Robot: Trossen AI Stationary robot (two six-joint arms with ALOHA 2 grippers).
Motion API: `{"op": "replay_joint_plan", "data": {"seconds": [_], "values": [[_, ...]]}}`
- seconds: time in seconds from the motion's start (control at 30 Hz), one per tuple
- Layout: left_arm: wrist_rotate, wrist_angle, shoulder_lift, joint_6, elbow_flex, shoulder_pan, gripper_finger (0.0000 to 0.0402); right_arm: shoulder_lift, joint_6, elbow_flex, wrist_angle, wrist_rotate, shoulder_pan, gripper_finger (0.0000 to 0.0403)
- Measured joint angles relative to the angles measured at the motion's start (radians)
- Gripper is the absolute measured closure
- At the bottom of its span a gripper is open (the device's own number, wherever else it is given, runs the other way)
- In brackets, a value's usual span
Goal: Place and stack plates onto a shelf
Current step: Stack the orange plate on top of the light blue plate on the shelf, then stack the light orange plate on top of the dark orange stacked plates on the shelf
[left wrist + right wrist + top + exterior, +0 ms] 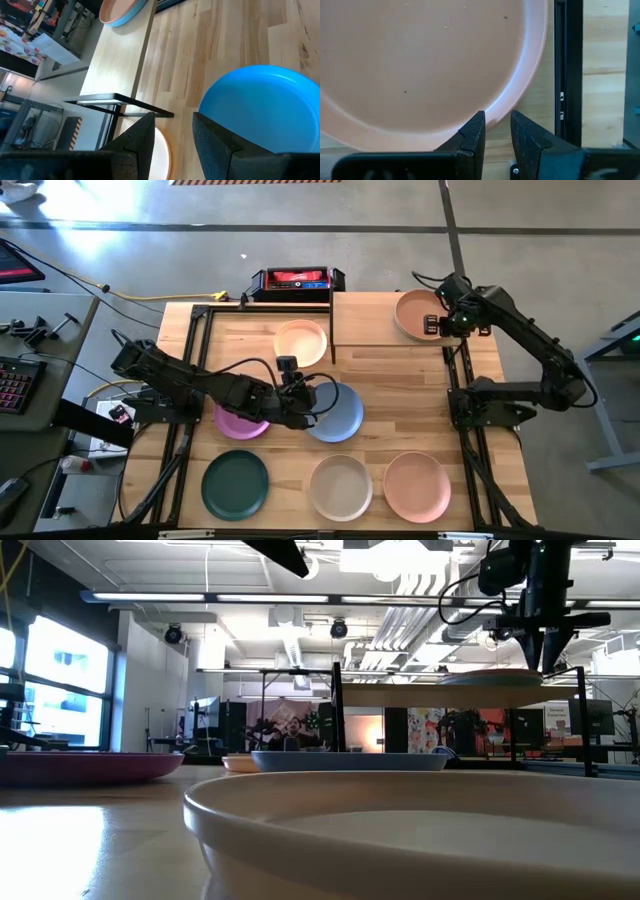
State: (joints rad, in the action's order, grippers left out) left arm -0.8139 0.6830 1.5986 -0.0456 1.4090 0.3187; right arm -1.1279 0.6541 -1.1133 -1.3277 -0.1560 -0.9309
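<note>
On the shelf (375, 330) along the table's far edge, a peach plate (415, 313) sits at its right end, its rim between the right gripper's parted fingers. To finish well, set it flat before releasing. The left gripper (303, 398) hovers open at the blue plate (340, 415) mid-table.

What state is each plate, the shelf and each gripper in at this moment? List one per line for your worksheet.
Peach plate: lying on the shelf, rim between the right gripper's fingers.
Shelf: holds one plate.
Cream plate: flat on the table.
Blue plate: on the table.
Purple plate: on the table, partly under the left arm.
Dark green plate: on the table.
Beige plate: on the table.
Pink plate: on the table.
Left gripper: open, beside the blue plate.
Right gripper: part open at the peach plate's rim.
</note>
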Motion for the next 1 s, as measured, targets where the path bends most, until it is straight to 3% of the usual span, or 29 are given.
{"op": "replay_joint_plan", "data": {"seconds": [0.27, 0.43, 0.63, 0.77, 0.9, 1.0], "values": [[0.0, 0.007, 0.0, 0.022, 0.0, -0.01, 0.028, 0.086, -0.001, 0.0, -0.027, 0.002, 0.033, 0.0334], [0.015, 0.11, 0.0, 0.141, 0.0, -0.039, 0.028, 0.149, 0.021, 0.0, -0.043, 0.039, 0.093, 0.0334], [0.173, 0.29, 0.0, 0.403, -0.024, -0.088, 0.028, 0.215, 0.098, 0.0, -0.048, 0.154, 0.233, 0.0334], [0.308, 0.335, 0.0, 0.543, -0.072, -0.11, 0.028, 0.242, 0.174, 0.0, -0.048, 0.159, 0.357, 0.0334], [0.372, 0.308, 0.001, 0.592, -0.134, -0.15, 0.028, 0.246, 0.219, -0.001, -0.045, 0.161, 0.466, 0.0334], [0.384, 0.279, 0.001, 0.523, -0.153, -0.203, 0.028, 0.239, 0.222, -0.001, -0.045, 0.154, 0.533, 0.0334]]}}
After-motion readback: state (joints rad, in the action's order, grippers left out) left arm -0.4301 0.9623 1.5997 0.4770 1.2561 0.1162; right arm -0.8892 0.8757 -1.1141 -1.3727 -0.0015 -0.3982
